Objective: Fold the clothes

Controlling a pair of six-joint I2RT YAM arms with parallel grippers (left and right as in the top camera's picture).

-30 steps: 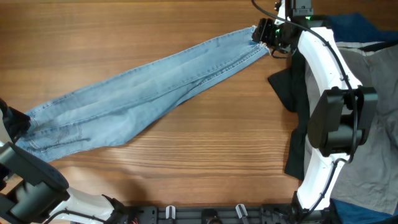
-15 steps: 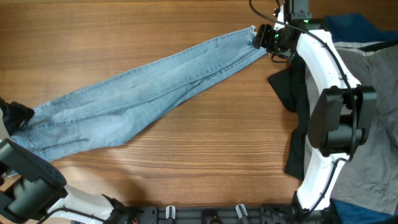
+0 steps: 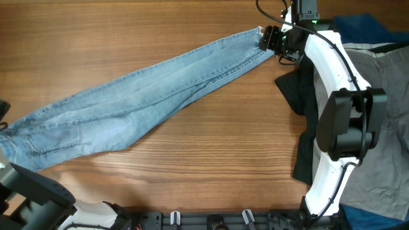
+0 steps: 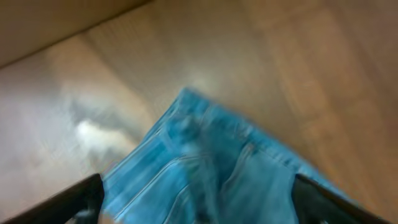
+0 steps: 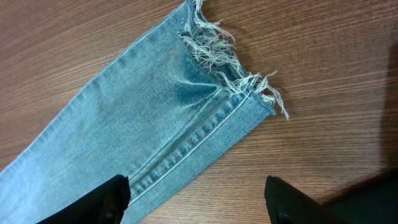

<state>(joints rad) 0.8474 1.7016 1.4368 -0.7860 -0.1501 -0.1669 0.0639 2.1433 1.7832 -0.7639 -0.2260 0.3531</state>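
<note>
The wooden counter [image 3: 192, 166] fills the overhead view. Across it the jeans [image 3: 147, 96] lie flat in a long diagonal, with the waist end at the lower left edge and the leg ends at the upper right. The two legs lie one over the other, with soft creases down the middle.

On the right side of the counter is a heap of other clothes. A grey garment [image 3: 390, 128] is spread widest, a black garment [image 3: 295, 86] pokes out from under my right arm [image 3: 332, 64], and a dark blue garment [image 3: 364, 25] sits at the top corner.

My right arm reaches over that heap to the leg ends. My right fingers [image 5: 109, 199] are spread wide and hold nothing. The frayed hem [image 5: 217, 53] lies on the wood just ahead of them, its white threads loose.

My left fingers [image 4: 68, 205] are at the far left by the waist [image 4: 205, 155]. That view is blurred, but the two tips are well apart, with the denim between and ahead of them. I cannot tell whether they touch the cloth.
</note>
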